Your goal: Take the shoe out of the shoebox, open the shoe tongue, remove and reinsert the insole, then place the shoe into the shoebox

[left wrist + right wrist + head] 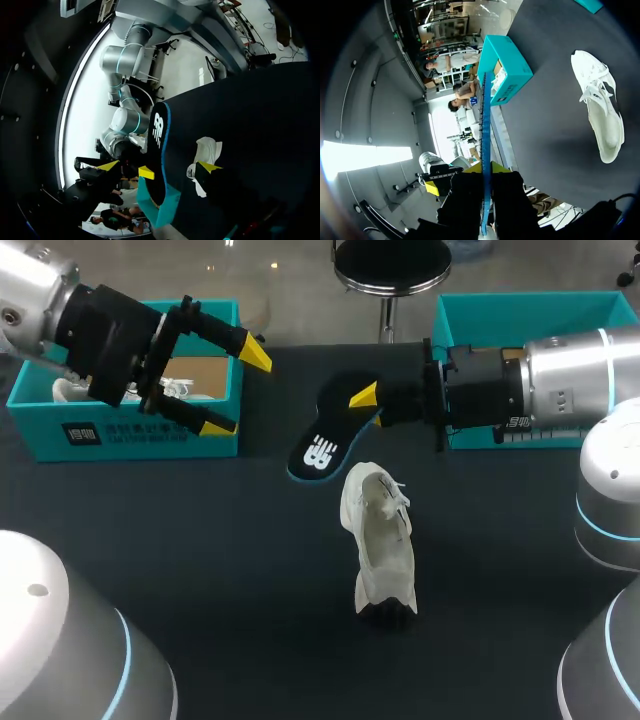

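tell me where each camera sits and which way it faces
Head view: fixed above and behind, looking down on the table; both arms show, right claw shut on the insole.
Left wrist view: on the left wrist, facing the insole and white shoe; its yellow tips show.
Right wrist view: on the right wrist, looking along the insole's edge toward the shoebox; its fingers show.
All three share insole and shoe.

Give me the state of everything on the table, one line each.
insole: out of the shoe, gripped by the right gripper
shoe: lying on the table, ungripped
left gripper: open, empty
left shoebox: open
right shoebox: open
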Tool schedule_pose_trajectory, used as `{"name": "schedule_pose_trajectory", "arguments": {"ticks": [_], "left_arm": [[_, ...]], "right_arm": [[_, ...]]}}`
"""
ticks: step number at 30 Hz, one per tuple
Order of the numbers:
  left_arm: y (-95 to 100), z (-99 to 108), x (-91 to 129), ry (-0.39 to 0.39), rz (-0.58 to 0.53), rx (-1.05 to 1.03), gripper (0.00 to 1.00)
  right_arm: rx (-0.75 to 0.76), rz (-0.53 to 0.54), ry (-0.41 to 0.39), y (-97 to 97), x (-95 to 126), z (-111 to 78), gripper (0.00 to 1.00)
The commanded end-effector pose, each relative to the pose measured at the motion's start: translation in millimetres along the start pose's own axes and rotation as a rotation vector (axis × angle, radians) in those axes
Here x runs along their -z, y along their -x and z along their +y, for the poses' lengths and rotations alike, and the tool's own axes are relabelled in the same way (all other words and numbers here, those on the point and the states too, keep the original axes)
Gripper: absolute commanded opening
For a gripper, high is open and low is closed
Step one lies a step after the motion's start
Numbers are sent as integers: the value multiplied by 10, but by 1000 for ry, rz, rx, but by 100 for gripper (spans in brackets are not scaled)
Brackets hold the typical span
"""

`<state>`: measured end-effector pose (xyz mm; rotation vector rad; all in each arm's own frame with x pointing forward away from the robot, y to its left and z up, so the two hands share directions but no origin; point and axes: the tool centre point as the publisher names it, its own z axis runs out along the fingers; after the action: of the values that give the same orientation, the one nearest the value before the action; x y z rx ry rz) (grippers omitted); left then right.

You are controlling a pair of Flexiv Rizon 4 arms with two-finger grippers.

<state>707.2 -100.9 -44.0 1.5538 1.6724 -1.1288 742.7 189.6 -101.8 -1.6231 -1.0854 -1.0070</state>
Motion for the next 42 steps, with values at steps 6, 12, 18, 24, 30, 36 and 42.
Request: {"name": "schedule_pose_trajectory", "arguments": {"ticks": [6,12,18,24,30,36,42], "left_arm": [[64,112,146,-28,94,-29,100],[73,114,155,-27,123,-40,100],[73,114,155,-27,123,-40,100],[73,114,155,-27,123,-40,100],[73,114,155,-27,123,-40,100],[179,171,208,57,313,-93,100],[236,288,305,85,382,-99,100]], "right_arm": [[-1,-2,3,-4,-19,-6,0],[-1,-2,3,-4,-19,-6,0],[-1,-2,3,-4,-19,-6,0],[-1,-2,3,-4,-19,-6,0],[-1,-2,3,-4,-19,-6,0],[-1,-2,3,-4,-19,-6,0],[-1,-2,3,-4,-19,-6,0]]}}
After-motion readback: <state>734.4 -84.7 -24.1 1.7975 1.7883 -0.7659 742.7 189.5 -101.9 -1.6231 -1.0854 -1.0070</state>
